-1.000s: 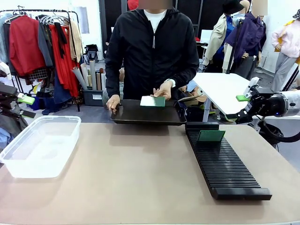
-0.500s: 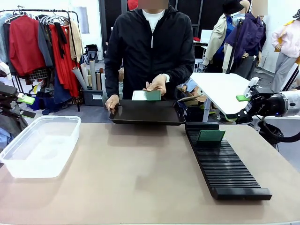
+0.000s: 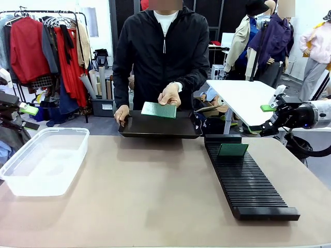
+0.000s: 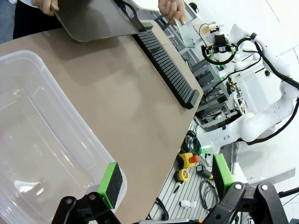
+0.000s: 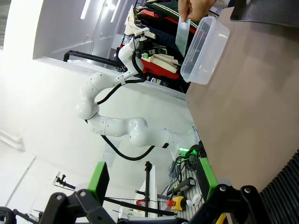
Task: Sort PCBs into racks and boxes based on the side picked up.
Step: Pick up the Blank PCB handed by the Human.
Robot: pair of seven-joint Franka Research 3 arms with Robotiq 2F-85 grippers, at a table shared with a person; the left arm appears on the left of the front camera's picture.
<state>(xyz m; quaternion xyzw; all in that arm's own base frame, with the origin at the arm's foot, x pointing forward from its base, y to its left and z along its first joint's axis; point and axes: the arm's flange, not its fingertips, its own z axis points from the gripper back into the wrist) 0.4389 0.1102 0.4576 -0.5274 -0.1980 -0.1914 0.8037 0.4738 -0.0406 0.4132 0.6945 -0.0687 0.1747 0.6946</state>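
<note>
A person's hand [image 3: 169, 95] holds a thin green rectangular circuit board [image 3: 159, 109] above the dark flat tray [image 3: 155, 127] at far centre. The board looks light, stiff and slick, so pinching a bare edge would suit it. The left end effector [image 4: 167, 179] and right end effector [image 5: 153, 179] both stand apart and empty.

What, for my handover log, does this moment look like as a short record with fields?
person's hand: holds a PCB above the tray
held PCB: tilted, dotted green face up
tray: dark, at the table's far edge, other hand on its rim
rack: on the robot's right
racked PCB: stands in a slot near the rack's far end
box: clear, on the robot's left
left arm's fingers: open, near the box's rim
right arm's fingers: open, holding nothing
</note>
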